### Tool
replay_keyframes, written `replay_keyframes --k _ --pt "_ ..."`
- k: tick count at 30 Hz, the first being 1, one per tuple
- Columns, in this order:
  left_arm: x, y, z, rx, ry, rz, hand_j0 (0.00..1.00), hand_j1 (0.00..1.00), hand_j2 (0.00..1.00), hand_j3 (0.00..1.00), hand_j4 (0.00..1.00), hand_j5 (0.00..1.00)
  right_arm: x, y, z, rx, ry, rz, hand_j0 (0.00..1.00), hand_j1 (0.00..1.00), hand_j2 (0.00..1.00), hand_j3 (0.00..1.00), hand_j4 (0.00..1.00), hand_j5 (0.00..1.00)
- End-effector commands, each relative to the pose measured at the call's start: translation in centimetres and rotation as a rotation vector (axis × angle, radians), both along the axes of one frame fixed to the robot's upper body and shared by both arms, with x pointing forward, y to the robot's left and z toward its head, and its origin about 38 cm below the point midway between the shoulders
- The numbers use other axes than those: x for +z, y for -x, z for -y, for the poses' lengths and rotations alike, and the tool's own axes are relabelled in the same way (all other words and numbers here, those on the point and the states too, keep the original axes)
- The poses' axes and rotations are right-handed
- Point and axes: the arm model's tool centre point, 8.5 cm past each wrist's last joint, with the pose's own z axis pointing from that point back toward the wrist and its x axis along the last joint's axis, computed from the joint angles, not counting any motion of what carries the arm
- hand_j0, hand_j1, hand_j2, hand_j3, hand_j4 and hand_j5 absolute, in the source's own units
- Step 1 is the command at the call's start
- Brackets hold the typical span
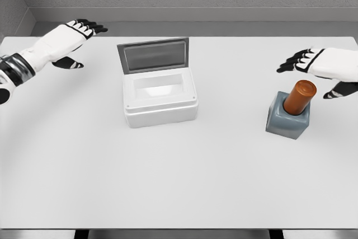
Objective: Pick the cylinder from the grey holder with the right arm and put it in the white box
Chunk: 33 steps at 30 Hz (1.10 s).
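Head view, near to far: bare bench (pixel 168 183) in front. Then grey holder (pixel 288 118) at right, copper cylinder (pixel 299 97) seated upright in it, tilted slightly, not yet lifted. Right hand (pixel 319 65) just behind and beside cylinder, fingers spread, holding nothing, apparently no contact. White box (pixel 159 99) at centre, lid up, cavity empty. Left hand (pixel 75 34) far left, relaxed and empty. Judged: nothing done; grasp, lift, carry, release all left.

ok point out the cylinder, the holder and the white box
cylinder (pixel 300 96), head view, on its copper side wall
holder (pixel 284 124), head view, on its grey front face
white box (pixel 161 115), head view, on its front wall
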Motion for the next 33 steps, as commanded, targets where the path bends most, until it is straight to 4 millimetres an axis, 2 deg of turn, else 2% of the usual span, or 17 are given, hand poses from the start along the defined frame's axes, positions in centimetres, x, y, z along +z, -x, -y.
replay_keyframes --k 1,9,15,17,18,23,24,25,26,33 --pt "0.2 0.0 -0.4 0.006 0.004 0.002 1.0 1.0 1.0 1.0 1.0 1.0 -1.4 -0.2 0.0 -0.009 -0.003 -0.038 1.0 1.0 1.0 1.0 1.0 1.0" --pt "-0.9 0.5 -0.5 0.008 -0.002 -0.019 1.0 1.0 1.0 1.0 1.0 1.0 -2.0 -0.2 -0.6 0.005 -0.009 -0.051 1.0 1.0 1.0 1.0 1.0 1.0" --pt "-0.8 0.5 -0.5 0.006 0.0 -0.016 1.0 1.0 1.0 1.0 1.0 1.0 -2.7 -0.1 -0.8 0.012 -0.004 -0.071 0.98 0.98 0.98 0.98 0.98 0.98" --pt "-0.8 0.5 -0.5 0.006 -0.002 -0.017 1.0 1.0 1.0 1.0 1.0 1.0 -2.6 -0.1 -0.8 0.014 -0.003 -0.07 0.87 0.87 0.87 0.87 0.87 0.87" --pt "-0.7 0.6 -0.8 0.01 -0.004 -0.016 1.0 1.0 1.0 1.0 1.0 1.0 -2.6 -0.1 -0.9 0.017 -0.001 -0.069 0.77 0.77 0.77 0.77 0.77 0.77" --pt "-0.5 0.6 -1.1 0.013 -0.01 -0.014 1.0 1.0 1.0 1.0 1.0 1.0 -2.6 0.0 -0.9 0.019 -0.001 -0.068 0.59 0.59 0.59 0.59 0.59 0.59" --pt "-0.5 0.6 -1.1 0.013 -0.01 -0.014 1.0 1.0 1.0 1.0 1.0 1.0 -2.6 0.0 -0.9 0.018 0.002 -0.068 0.52 0.52 0.52 0.52 0.52 0.52" --pt "-0.6 0.6 -1.0 0.012 -0.011 -0.015 1.0 1.0 1.0 1.0 1.0 1.0 -2.6 0.0 -0.9 0.02 0.005 -0.066 0.51 0.51 0.51 0.51 0.51 0.51" --pt "-0.5 0.6 -1.1 0.013 -0.01 -0.014 1.0 1.0 1.0 1.0 1.0 1.0 -2.6 0.0 -1.0 0.021 0.005 -0.066 0.44 0.44 0.44 0.44 0.44 0.44" --pt "-0.6 0.7 -0.8 0.005 -0.007 -0.013 1.0 1.0 1.0 1.0 1.0 1.0 -2.5 0.0 -1.2 0.027 0.007 -0.061 0.43 0.43 0.43 0.43 0.43 0.43"
